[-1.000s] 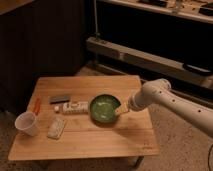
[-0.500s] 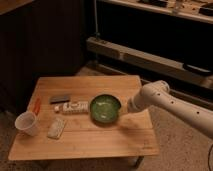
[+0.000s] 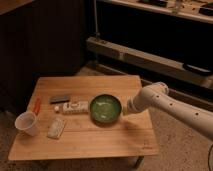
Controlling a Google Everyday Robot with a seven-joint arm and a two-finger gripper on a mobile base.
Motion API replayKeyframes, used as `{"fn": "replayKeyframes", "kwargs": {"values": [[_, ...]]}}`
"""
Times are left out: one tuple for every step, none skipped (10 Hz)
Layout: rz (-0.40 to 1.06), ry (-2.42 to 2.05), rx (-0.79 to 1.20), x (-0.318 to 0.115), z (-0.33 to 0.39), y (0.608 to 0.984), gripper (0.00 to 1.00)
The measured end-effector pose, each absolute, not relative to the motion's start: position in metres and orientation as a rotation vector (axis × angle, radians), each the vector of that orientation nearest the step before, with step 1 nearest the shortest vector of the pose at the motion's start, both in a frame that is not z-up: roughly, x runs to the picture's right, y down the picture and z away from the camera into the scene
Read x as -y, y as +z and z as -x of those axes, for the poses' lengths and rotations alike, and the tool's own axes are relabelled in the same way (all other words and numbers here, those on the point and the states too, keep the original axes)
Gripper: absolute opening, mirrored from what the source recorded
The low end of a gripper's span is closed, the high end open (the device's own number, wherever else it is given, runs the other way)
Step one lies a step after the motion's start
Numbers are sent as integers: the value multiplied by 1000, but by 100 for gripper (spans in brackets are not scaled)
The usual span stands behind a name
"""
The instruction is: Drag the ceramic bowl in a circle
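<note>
The ceramic bowl [image 3: 105,108] is round, shallow and dark green with a lighter shiny inside. It sits upright near the middle right of the small wooden table [image 3: 85,137]. My white arm comes in from the right, and the gripper [image 3: 123,109] is at the bowl's right rim, low over the table. The fingertips are hidden against the rim.
A small white cup [image 3: 26,123] stands at the table's left edge. A flat pale packet [image 3: 56,127], a white bottle [image 3: 73,107], a dark flat item [image 3: 59,99] and an orange-red item [image 3: 36,105] lie left of the bowl. Dark shelving stands behind.
The bowl has not moved, and the gripper has stayed at its right rim.
</note>
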State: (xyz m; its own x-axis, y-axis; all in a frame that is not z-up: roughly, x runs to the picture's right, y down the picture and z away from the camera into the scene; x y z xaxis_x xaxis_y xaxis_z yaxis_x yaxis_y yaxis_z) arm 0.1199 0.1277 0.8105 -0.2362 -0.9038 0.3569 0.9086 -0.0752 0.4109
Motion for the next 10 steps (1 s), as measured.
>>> {"fn": "replayKeyframes", "kwargs": {"values": [[16,-1689,664,-127,-121,810,49],[37,-1697,692,-122,-120,807,59],[50,-1705,714,-115,-116,806,69],[64,-1707,733,-113,-116,805,76],[84,-1701,760,-110,-119,808,80],[96,-1691,790,-108,-118,811,80],[102,-1686,810,-109,-116,813,80],[99,-1666,842,-109,-114,813,80],[95,-1643,874,-112,-113,813,80],[79,-1620,904,-112,-110,812,80]]}}
